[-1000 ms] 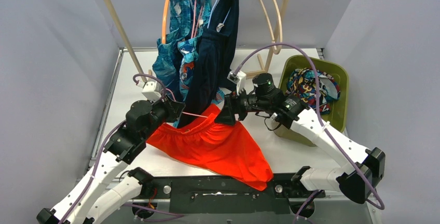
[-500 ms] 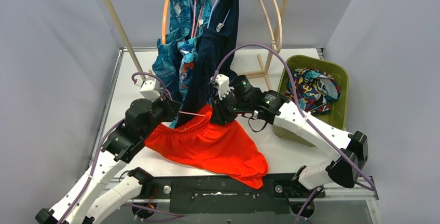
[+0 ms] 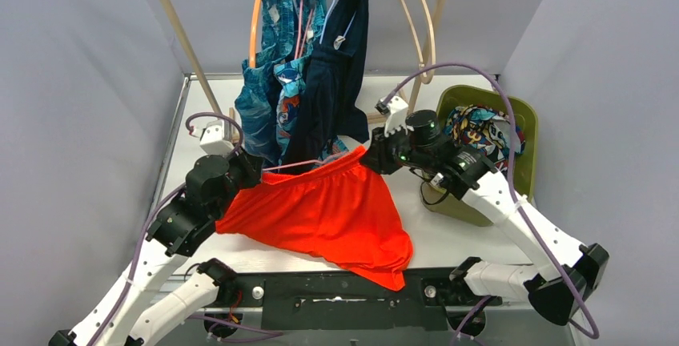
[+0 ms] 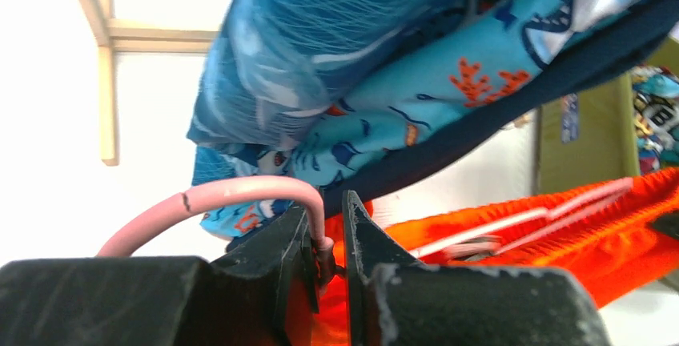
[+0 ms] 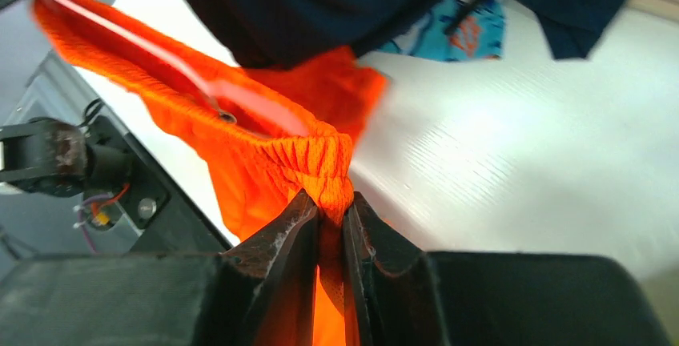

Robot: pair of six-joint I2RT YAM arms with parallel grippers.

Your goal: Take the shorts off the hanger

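While the plain orange-red fabric shorts (image 3: 324, 214) hang stretched between the two arms above the white table (image 3: 456, 238), their lower half draped toward the near edge, the main risk is a tug-of-war. The left gripper (image 4: 327, 243) has its jaws closed on the thin pink hanger (image 4: 232, 197). The right gripper (image 5: 330, 218) is pinched shut on a bunched fold of the waistband. If the right arm pulls right before the waistband slides off the hanger's end, the hanger could twist out of the left jaws, or the small pinch of cloth could slip free. The navy fabric shorts (image 3: 335, 94) hang just behind and might snag and be dragged along.

Only the left wrist view shows the hanger between the jaws, with the turquoise cartoon-print shorts (image 4: 448, 114) close above. Only the right wrist view shows the grip on gathered cloth. The overhead view shows the olive-green plastic bin (image 3: 524, 174) at the right — multicolour patterned shorts (image 3: 480, 134) lie inside it.
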